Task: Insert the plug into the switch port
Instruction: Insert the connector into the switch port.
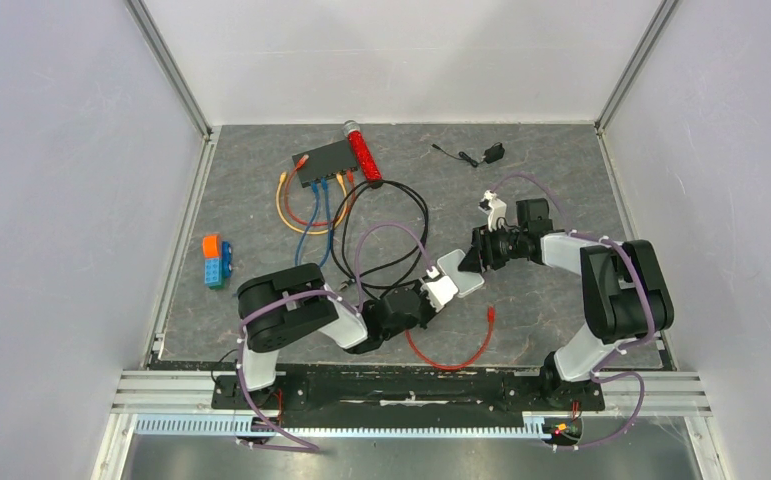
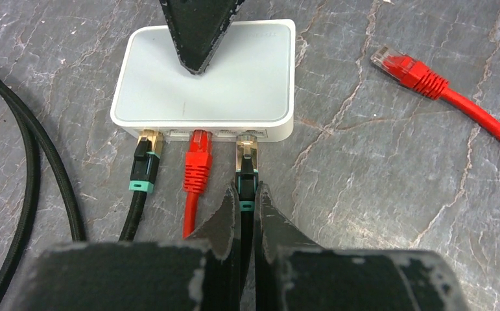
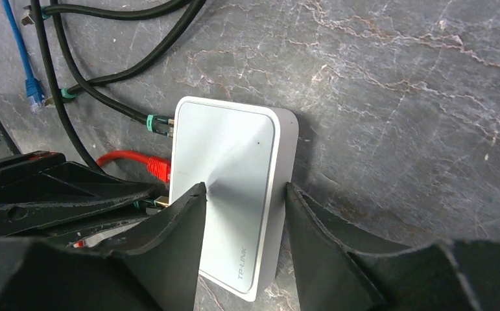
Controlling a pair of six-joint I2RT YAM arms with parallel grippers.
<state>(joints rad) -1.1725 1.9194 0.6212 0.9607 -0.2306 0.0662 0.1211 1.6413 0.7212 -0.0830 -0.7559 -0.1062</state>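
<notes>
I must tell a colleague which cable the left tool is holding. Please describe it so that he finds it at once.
Find the white box in the middle of the table. Three plugs sit along its near edge; the held plug is the rightmost, black with a gold tip and teal band. Its neighbour is red, and the other black one is far left.

White rounded-square plastic box [image 1: 461, 272]: mid-table; three cable plugs side by side in one edge, the end one, a black gold-tipped plug [image 2: 247, 159], between the fingers of the left gripper [image 2: 248, 194]. Flat black rectangular switch box [image 1: 326, 162]: back left; red glittery cylinder [image 1: 365, 155] against its right end. Orange-and-blue toy bricks [image 1: 215, 260]: left edge. Small black adapter [image 1: 494, 153]: back right.
</notes>
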